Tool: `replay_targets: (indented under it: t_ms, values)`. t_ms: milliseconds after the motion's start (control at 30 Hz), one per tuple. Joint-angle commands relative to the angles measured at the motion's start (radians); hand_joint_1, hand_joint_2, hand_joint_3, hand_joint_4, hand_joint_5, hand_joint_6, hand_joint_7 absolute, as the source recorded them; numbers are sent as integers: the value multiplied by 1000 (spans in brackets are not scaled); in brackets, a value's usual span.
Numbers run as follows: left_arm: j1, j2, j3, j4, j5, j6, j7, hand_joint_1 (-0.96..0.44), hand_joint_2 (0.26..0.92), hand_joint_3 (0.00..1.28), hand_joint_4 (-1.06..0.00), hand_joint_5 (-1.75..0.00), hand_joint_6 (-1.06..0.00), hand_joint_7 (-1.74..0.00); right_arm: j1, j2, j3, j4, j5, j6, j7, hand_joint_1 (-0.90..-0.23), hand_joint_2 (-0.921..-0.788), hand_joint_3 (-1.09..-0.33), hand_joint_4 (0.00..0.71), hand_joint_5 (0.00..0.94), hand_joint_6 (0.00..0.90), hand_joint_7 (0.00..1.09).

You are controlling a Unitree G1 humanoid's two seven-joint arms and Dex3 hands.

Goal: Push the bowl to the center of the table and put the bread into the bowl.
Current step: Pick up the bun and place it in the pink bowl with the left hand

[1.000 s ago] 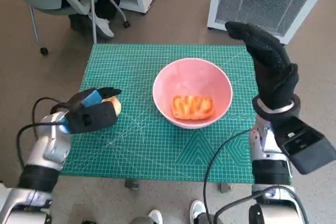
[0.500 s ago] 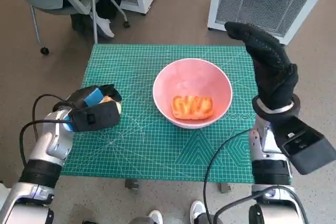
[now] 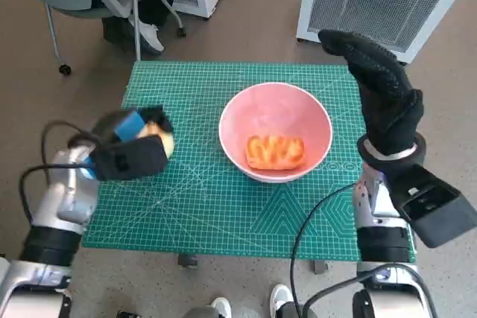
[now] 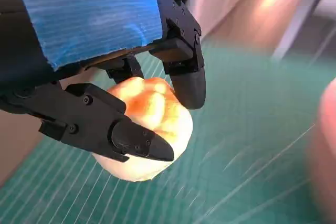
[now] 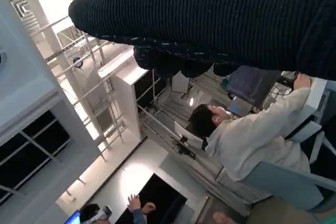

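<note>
I have the left hand (image 3: 133, 148) over the left part of the bench (image 3: 194, 214), with a roll (image 4: 149, 127) pinched between its fingers (image 4: 123, 132). The left wrist view shows it best: one dark finger lies across the near side of the pale, golden roll and another presses on its far side, so the roll is carried clear of the green mat (image 3: 209, 206). In the head view only a sliver of the roll (image 3: 165, 141) peeks out past the hand, on the side facing the bowl (image 3: 275, 132).

The pink bowl sits about at the middle of the mat, so I judge the push part done. One orange-glazed bread (image 3: 274, 151) already lies in it, toward the near wall. The far half of the bowl floor is bare, which I take as the place for the roll.

The right hand (image 3: 380, 91) is raised beside the bowl's right rim, apart from it, gloved fingers stretched out together and holding nothing. I read that as parked out of the way, leaving the bowl open to the left arm. The right wrist view points up at the room and a person (image 5: 247, 135), so it tells me nothing about the bench.

What remains, as I judge it, is to carry the roll across the rim and release it inside. The pinch is on the roll's sides, so too hard a squeeze could dent it.
</note>
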Motion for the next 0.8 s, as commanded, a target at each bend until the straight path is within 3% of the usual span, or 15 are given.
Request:
replay_targets:
  t_ms: [33, 467, 800]
  values:
    - [-45, -2, 34, -109, -19, -42, 29, 1, 920, 99, -673, -1108, -571, -1294, 18, 2, 0, 5, 6, 7, 11, -610, -921, -792, -1, 522, -1, 682]
    - [-208, -118, -32, -223, 8, -72, 32, 0, 920, 97, -658, -1150, -585, -1260, 13, 4, 0, 1, 3, 6, 6, -601, -921, -786, -1, 524, -1, 676]
    - [-307, -220, -139, -82, 45, -159, 52, 0, 920, 117, -649, -1136, -553, -1313, 11, 5, -1, 24, -2, -16, 11, -606, -921, -768, -1, 527, -1, 668]
